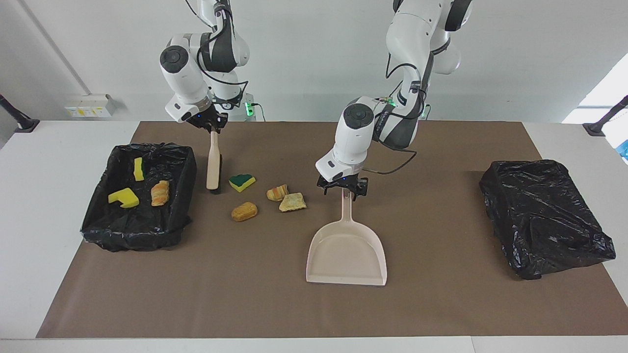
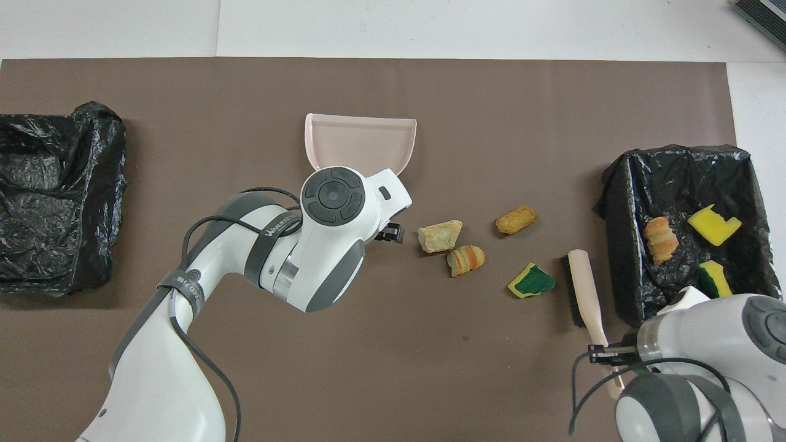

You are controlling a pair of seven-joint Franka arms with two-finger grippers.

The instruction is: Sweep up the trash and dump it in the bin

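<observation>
Trash, as we see it, is seven small bread and sponge scraps. Four lie on the brown mat: a yellow wedge with a dark green top (image 1: 242, 182), an orange-striped piece (image 1: 277, 192), a tan chunk (image 1: 293, 202) and an orange-brown lump (image 1: 244, 211). Three more sit in the black-lined bin (image 1: 100, 215) at the right arm's end: two yellow pieces (image 1: 124, 197) (image 1: 139, 168) and an orange-striped roll (image 1: 160, 192). We see a second black-lined bin (image 1: 544, 215) at the left arm's end. The right gripper (image 1: 212, 128) clamps the beige brush (image 1: 213, 164). The left gripper (image 1: 343, 189), fingers spread wide, straddles the beige dustpan (image 1: 347, 252) handle.
</observation>
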